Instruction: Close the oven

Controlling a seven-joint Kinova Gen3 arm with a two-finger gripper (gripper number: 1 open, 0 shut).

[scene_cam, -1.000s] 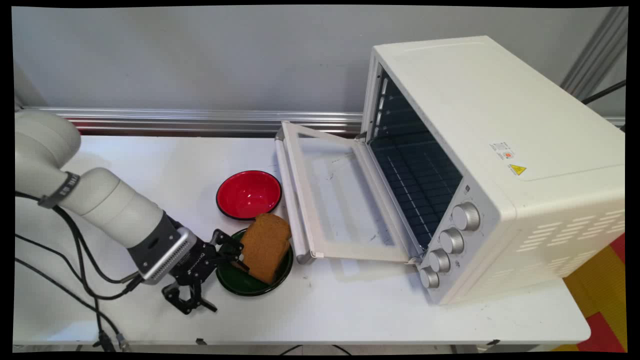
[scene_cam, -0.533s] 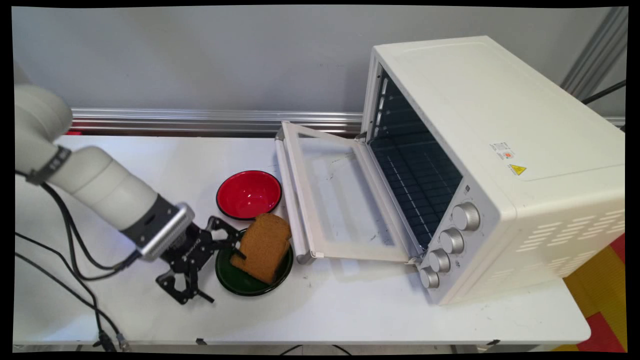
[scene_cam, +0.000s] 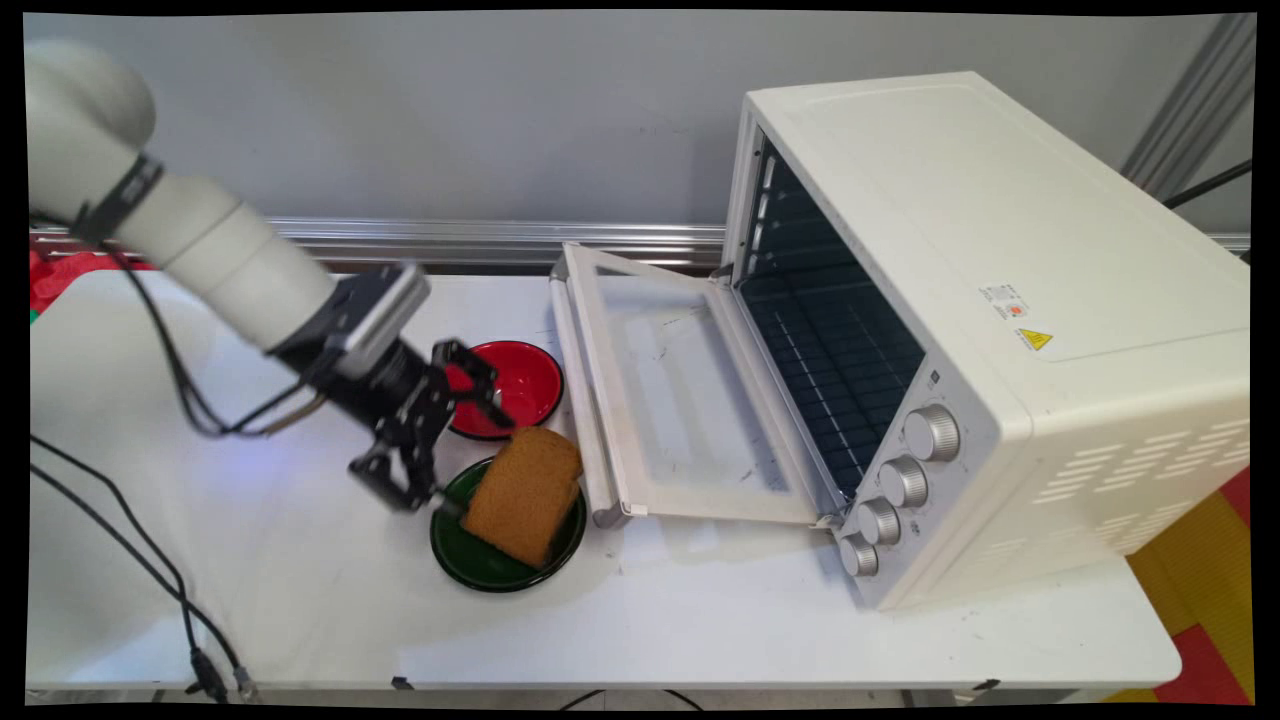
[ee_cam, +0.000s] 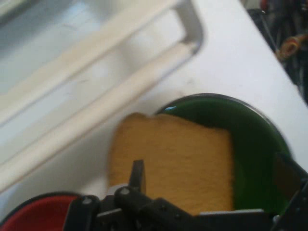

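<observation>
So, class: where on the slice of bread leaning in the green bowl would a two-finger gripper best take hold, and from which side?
Grip the slice of bread by its raised crust end, which juts past the green bowl rim toward the red bowl. Probably come from above, fingers across its flat faces; its lower end sits inside the bowl.

There are two bowls, one red (scene_cam: 505, 385) and one green (scene_cam: 500, 560), one slice of bread (scene_cam: 522, 495), one toaster oven (scene_cam: 980, 330) with four knobs (scene_cam: 905, 481), and one table (scene_cam: 700, 620).
</observation>
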